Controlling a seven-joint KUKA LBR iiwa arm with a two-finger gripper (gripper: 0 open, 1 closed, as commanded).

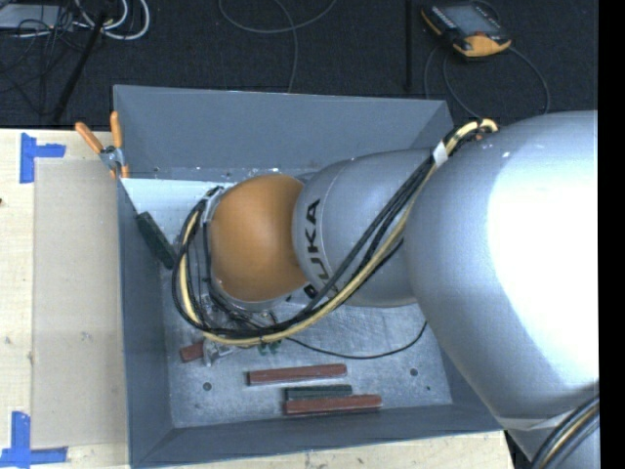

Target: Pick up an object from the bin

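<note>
Lowering squarely over the small brown block (192, 354) near the bin (273, 125) floor's left seems wisest, though the gripper (229, 319) is hidden, so its state I cannot tell.

Silver-grey arm (488, 242), orange-capped wrist

Smooth, rounded metal segments carry black KUKA lettering (314, 252); a glossy orange cover (254, 237) domes the wrist, with yellow and black cables (386, 234) running alongside and looping round it.

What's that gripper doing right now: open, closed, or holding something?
Gripper: cannot be told; the arm's orange cover sits over it, above the left part of the bin.
</note>
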